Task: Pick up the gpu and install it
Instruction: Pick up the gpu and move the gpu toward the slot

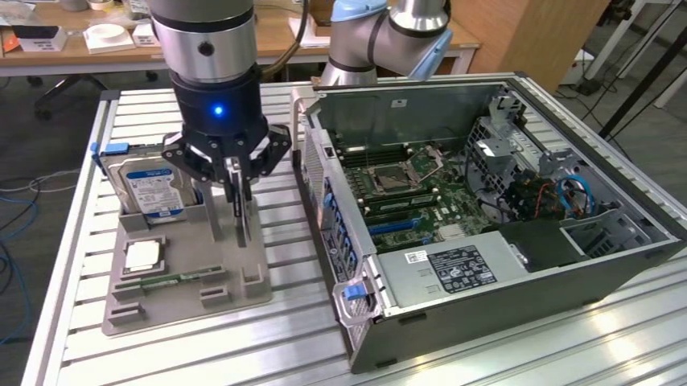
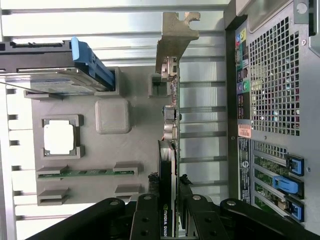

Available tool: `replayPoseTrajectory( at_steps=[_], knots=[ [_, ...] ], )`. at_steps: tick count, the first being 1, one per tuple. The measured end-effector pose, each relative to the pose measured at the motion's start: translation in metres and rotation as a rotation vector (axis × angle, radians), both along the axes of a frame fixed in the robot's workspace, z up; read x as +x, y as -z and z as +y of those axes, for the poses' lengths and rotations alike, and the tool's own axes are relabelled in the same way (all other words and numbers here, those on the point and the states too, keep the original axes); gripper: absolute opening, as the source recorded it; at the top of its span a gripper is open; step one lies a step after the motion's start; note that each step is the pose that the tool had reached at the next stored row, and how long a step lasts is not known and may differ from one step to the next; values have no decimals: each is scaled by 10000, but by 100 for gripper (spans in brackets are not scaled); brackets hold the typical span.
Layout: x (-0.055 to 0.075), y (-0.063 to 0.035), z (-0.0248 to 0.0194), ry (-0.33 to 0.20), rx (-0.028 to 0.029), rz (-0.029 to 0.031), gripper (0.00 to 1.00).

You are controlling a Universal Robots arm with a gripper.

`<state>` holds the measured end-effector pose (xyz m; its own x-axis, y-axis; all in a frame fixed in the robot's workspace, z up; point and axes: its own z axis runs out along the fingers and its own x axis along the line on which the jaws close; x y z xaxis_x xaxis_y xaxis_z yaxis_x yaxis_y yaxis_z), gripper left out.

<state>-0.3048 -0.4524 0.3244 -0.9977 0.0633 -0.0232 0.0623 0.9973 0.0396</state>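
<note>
End effector [image 1: 238, 181] is shown closed on the gpu [image 2: 171, 125], seated upright in the grey holder [image 2: 112, 165]. The card should be kept vertical to avoid jamming.

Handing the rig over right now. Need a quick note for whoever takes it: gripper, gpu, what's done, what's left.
Gripper: down over the grey parts holder, shut on the upper edge of the gpu.
Gpu: stands on edge at the holder, with its metal bracket end sticking out past the gripper. I cannot tell whether it has cleared its slot.
Computer case: open, beside the holder on the exterior view's right, motherboard exposed.
Done: grasp made.
Left: the gpu is not in the case; install not yet done.
</note>
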Motion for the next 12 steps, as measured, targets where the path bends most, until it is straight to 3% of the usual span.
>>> replayPoseTrajectory(
  at_steps=[12],
  knots=[
    [0, -76, 0, 0, 0, 1, 26]
  ],
)
